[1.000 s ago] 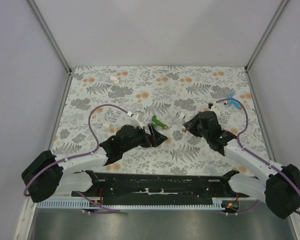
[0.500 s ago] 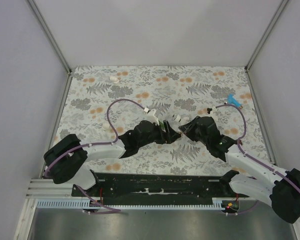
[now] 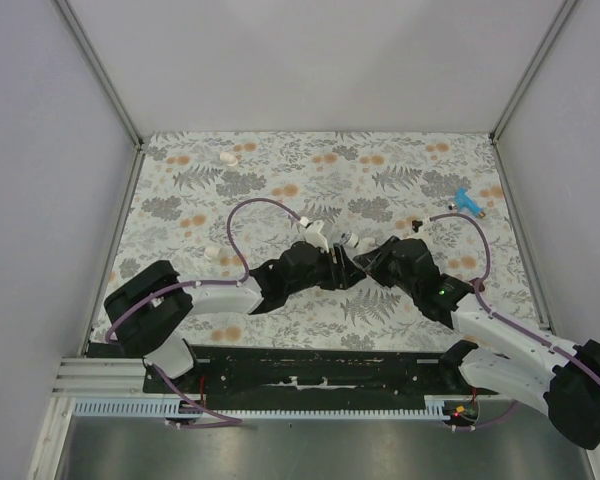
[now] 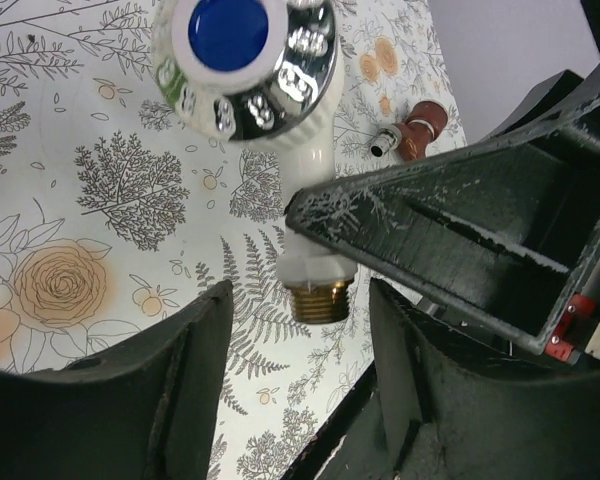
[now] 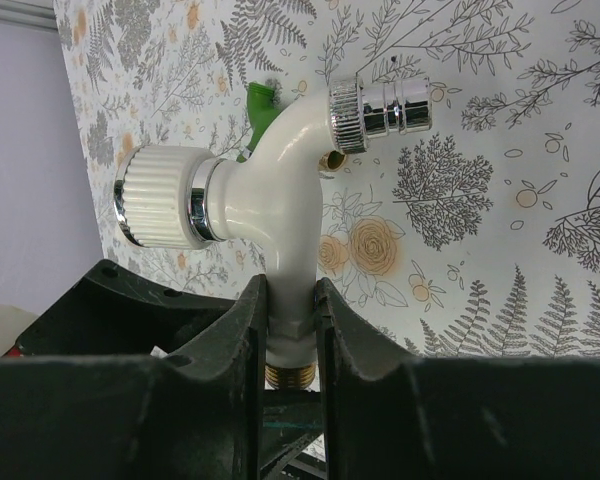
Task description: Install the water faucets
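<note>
My right gripper (image 5: 290, 300) is shut on the white faucet (image 5: 285, 215), clamping its neck just above the brass thread (image 5: 292, 375). In the top view it holds the faucet (image 3: 348, 240) above mid-table. My left gripper (image 4: 298, 375) is open, and the brass thread (image 4: 320, 300) hangs just beyond and between its fingers, untouched. In the top view the left gripper (image 3: 337, 268) meets the right gripper (image 3: 364, 259). The green faucet (image 5: 259, 104) lies left of the white one. The reddish-brown faucet (image 4: 421, 130) lies on the mat. The blue faucet (image 3: 467, 202) lies far right.
The flowered mat (image 3: 280, 180) covers the table, with grey walls on three sides. A stubby white fitting (image 3: 228, 158) lies at the far left, and another (image 3: 212, 253) near the left arm's purple cable. A black rail (image 3: 320, 372) runs along the near edge.
My left arm has swung right and forward until its open gripper meets the right one. My right gripper has shifted slightly left with the white faucet. The green faucet is now hidden under the left arm in the top view.
</note>
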`<state>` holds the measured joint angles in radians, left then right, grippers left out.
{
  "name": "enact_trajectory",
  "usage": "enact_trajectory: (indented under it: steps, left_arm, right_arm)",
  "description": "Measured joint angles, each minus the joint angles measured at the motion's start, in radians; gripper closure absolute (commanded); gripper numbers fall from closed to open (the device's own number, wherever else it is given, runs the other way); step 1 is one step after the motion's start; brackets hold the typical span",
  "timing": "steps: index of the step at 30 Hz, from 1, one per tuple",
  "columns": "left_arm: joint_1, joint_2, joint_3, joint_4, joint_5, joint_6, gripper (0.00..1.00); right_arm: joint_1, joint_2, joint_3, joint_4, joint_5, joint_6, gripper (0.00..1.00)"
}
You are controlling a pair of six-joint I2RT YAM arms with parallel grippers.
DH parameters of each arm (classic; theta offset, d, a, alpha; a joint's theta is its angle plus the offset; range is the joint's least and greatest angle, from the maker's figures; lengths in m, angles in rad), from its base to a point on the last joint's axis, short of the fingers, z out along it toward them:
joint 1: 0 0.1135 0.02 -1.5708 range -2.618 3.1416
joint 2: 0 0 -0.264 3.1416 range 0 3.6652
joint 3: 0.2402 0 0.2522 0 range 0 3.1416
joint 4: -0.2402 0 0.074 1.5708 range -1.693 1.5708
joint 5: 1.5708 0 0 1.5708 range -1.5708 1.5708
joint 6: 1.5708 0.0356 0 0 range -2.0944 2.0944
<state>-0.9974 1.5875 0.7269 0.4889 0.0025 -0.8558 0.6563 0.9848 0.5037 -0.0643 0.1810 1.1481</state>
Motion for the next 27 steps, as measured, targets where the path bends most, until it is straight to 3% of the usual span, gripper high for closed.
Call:
enact_trajectory:
  steps: [4,8,10,14,16,18,27]
  left_arm:
    - [0.0,0.008,0.006,0.007,0.001,0.001,0.53]
    - [-0.002,0.009,0.008,0.018,0.011,0.008,0.85]
    - [-0.004,0.009,0.008,0.017,0.016,0.019,0.98]
    - [-0.004,0.005,0.003,0.018,0.03,0.056,0.98]
    - [-0.003,-0.005,-0.013,0.013,0.031,0.085,0.98]
    - [0.0,-0.024,-0.028,-0.011,0.034,0.122,0.98]
    - [0.018,-0.213,-0.058,-0.197,0.052,0.368,0.98]
  right_arm:
    - [0.011,-0.005,-0.009,0.0,0.001,0.01,0.8]
    - [0.018,-0.009,-0.013,0.004,0.003,0.011,0.76]
    - [0.018,-0.018,-0.02,0.003,0.008,0.01,0.65]
    - [0.018,-0.045,-0.026,0.004,0.007,-0.01,0.24]
    - [0.021,-0.072,-0.026,0.007,0.002,-0.042,0.13]
    - [0.021,-0.106,-0.026,0.008,0.003,-0.08,0.07]
    - [0.022,-0.264,-0.004,-0.04,0.047,-0.43,0.04]
